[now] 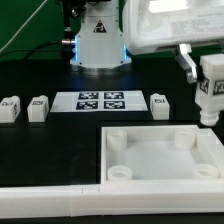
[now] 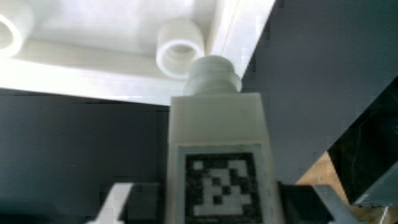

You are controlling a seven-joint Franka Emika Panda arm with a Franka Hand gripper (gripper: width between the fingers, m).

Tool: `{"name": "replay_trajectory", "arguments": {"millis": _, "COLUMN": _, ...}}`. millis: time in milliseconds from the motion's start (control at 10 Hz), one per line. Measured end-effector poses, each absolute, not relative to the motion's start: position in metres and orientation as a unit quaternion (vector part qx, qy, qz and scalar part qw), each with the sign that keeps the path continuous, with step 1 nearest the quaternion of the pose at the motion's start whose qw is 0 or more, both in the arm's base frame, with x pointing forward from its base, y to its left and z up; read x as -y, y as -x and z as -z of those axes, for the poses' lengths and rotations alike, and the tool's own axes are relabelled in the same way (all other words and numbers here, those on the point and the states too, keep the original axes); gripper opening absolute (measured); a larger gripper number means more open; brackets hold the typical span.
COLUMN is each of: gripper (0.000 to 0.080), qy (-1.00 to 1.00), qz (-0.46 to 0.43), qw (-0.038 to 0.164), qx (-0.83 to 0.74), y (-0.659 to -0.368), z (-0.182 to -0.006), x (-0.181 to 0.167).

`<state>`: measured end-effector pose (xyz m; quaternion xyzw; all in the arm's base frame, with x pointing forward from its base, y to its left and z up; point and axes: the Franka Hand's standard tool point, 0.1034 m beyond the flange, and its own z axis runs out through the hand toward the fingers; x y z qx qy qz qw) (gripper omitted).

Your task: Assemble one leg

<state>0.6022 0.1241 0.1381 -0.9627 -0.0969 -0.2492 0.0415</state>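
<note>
My gripper [image 1: 204, 72] is shut on one leg [image 1: 210, 92], a small white block with a black-and-white tag, and holds it upright with its round peg pointing down. The leg hangs above the near right corner of the large white tray [image 1: 150, 178]. In the wrist view my gripper [image 2: 221, 212] clamps the leg [image 2: 217, 130] between both fingers. The peg tip there lies close beside a round corner socket [image 2: 178, 52], near the tray's rim [image 2: 231, 30]. Three more legs lie on the black table, two at the exterior view's left [image 1: 10, 108] [image 1: 38, 107] and one further right [image 1: 160, 104].
The marker board [image 1: 100, 100] lies flat between the loose legs, behind the tray. The arm's base [image 1: 98, 40] stands at the back. The tray has further round sockets [image 1: 118, 142] [image 1: 183, 140]. A white rail [image 1: 45, 205] runs along the front left.
</note>
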Motion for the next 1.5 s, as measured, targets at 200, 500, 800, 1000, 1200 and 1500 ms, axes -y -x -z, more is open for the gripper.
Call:
{"name": "replay_trajectory", "arguments": {"millis": 200, "gripper": 0.0292, "qy": 0.966, "qz": 0.238, "qw": 0.04, "qx": 0.091, "y": -0.606, "z": -0.118, "x": -0.116}}
{"name": "replay_trajectory", "arguments": {"millis": 500, "gripper": 0.0292, "qy": 0.967, "qz": 0.236, "qw": 0.038, "qx": 0.089, "y": -0.614, "z": -0.1, "x": -0.106}}
{"name": "replay_trajectory", "arguments": {"millis": 800, "gripper": 0.0293, "qy": 0.966, "qz": 0.238, "qw": 0.04, "qx": 0.092, "y": -0.615, "z": -0.095, "x": -0.111}}
{"name": "replay_trajectory", "arguments": {"millis": 1000, "gripper": 0.0293, "qy": 0.965, "qz": 0.241, "qw": 0.04, "qx": 0.093, "y": -0.621, "z": -0.096, "x": -0.112}}
{"name": "replay_trajectory", "arguments": {"millis": 1200, "gripper": 0.0293, "qy": 0.965, "qz": 0.239, "qw": 0.041, "qx": 0.095, "y": -0.621, "z": -0.091, "x": -0.116}}
{"name": "replay_trajectory", "arguments": {"millis": 1500, "gripper": 0.0293, "qy": 0.965, "qz": 0.24, "qw": 0.042, "qx": 0.095, "y": -0.623, "z": -0.088, "x": -0.116}}
